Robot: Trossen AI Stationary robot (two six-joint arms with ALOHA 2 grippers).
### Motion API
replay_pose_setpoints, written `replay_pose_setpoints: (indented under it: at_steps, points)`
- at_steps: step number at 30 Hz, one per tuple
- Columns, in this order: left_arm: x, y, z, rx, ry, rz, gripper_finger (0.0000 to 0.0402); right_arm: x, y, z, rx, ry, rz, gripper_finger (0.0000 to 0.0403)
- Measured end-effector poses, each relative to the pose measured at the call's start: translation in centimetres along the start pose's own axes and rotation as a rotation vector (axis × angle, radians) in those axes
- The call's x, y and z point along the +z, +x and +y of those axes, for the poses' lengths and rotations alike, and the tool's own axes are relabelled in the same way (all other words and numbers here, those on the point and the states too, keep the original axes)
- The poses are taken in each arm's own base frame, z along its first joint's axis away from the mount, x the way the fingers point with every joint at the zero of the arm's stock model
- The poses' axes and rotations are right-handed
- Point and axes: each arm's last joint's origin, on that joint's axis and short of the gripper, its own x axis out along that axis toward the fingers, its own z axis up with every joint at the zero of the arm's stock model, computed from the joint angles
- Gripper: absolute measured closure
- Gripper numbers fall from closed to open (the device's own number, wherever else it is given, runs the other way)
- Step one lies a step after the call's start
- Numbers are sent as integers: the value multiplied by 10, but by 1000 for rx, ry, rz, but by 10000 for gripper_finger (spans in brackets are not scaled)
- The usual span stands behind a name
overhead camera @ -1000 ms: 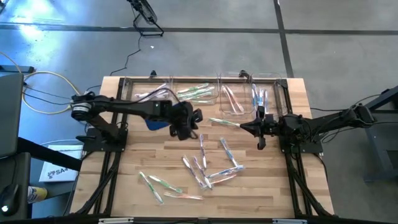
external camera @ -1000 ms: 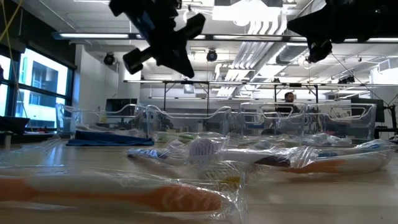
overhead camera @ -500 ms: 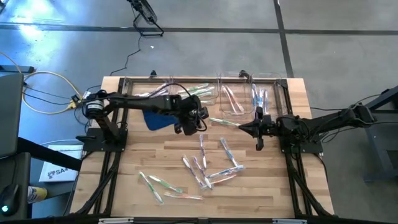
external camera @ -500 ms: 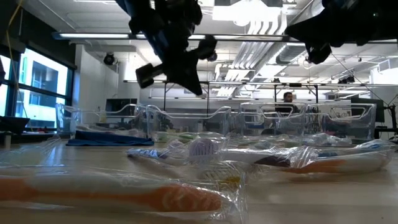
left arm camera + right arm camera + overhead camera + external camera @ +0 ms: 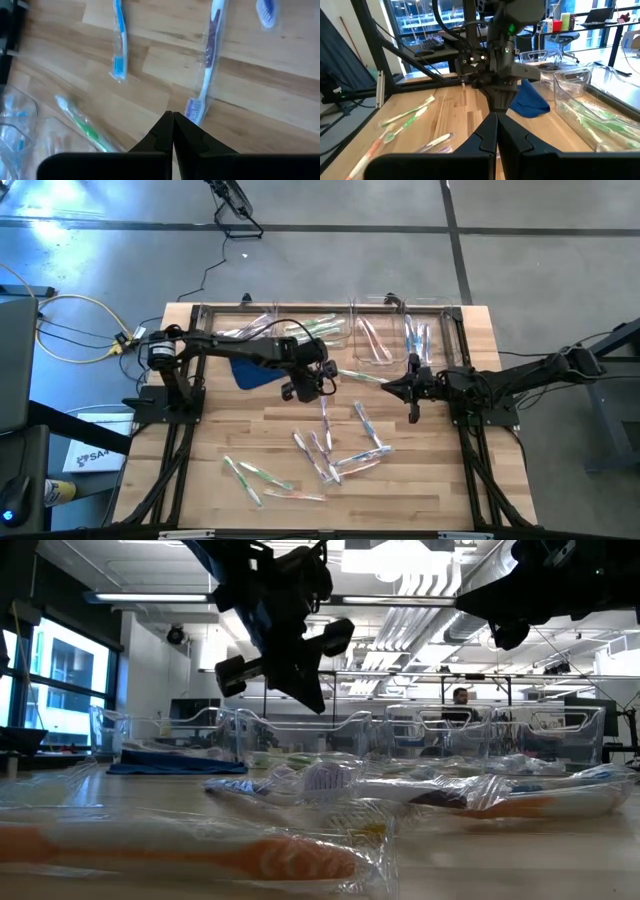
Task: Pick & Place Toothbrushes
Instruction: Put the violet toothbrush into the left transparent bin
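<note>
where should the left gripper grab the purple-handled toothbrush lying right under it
Judging by the left wrist view, the left gripper, fingers together now, should open and come straight down on the purple-handled toothbrush at mid-handle, fingers straddling the thin handle crosswise. It lies flat on the wooden table, and the middle is clear of neighbours.

Before me, a pale butcher-block wooden table (image 5: 420, 480). Crumpled blue cloth (image 5: 250, 370) lies on it, just in front of a row of clear plastic bins (image 5: 375, 340) along the far edge. Yellow cable (image 5: 70, 305) loops over grey floor. Low view: person (image 5: 460, 697) seated beyond the bins.
</note>
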Motion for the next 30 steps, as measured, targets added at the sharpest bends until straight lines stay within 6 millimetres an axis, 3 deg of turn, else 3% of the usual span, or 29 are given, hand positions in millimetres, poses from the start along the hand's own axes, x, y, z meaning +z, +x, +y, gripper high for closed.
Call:
replay_pose_setpoints:
  at_steps: [4,10,15,24,30]
  points:
    - [1,0,-1,-8,-12,29,365,-1,1,0,-1,-2,8,401]
    - [5,7,-4,-23,17,7,278,-1,1,0,-1,-2,8,401]
    - [5,23,-11,-80,12,0,222,-1,1,0,-1,-2,7,401]
    - [-2,56,-20,-141,-5,-14,233,-3,1,0,-4,-4,23,401]
    - [-5,66,-22,-139,-10,-12,240,-3,1,0,-4,-5,29,401]
